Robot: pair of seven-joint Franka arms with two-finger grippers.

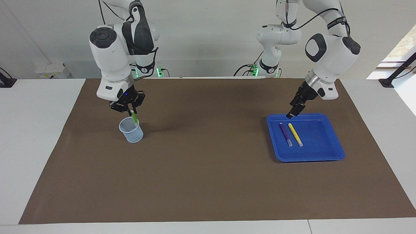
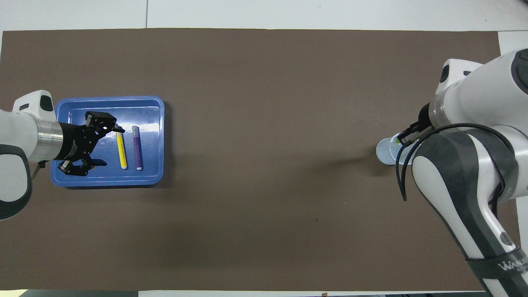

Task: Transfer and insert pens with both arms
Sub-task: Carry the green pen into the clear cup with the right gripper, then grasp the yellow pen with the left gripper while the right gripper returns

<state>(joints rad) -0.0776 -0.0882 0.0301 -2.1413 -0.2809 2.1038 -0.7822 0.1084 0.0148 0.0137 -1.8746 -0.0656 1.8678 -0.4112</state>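
Right gripper [image 1: 130,110]: middle left of the facing view, over the clear cup [image 1: 131,130]; fingers closed on the upper end of the green pen [image 1: 134,117], whose lower end dips past the cup's rim.
Left gripper [image 2: 101,144]: middle left of the overhead view, over the blue tray [image 2: 152,105]; fingers spread wide, holding nothing, tips high above the middle of the tray.
Yellow pen [image 1: 295,134]: flat in the tray, side by side with the purple pen [image 1: 285,134], a narrow gap between them.
Tray room: bare blue floor between the pens and the rim at the left arm's end of the table.
Cup edges: stands alone on the brown mat [image 1: 208,169], well clear of the mat's borders.
Open room: the mat's wide centre between cup and tray lies bare.
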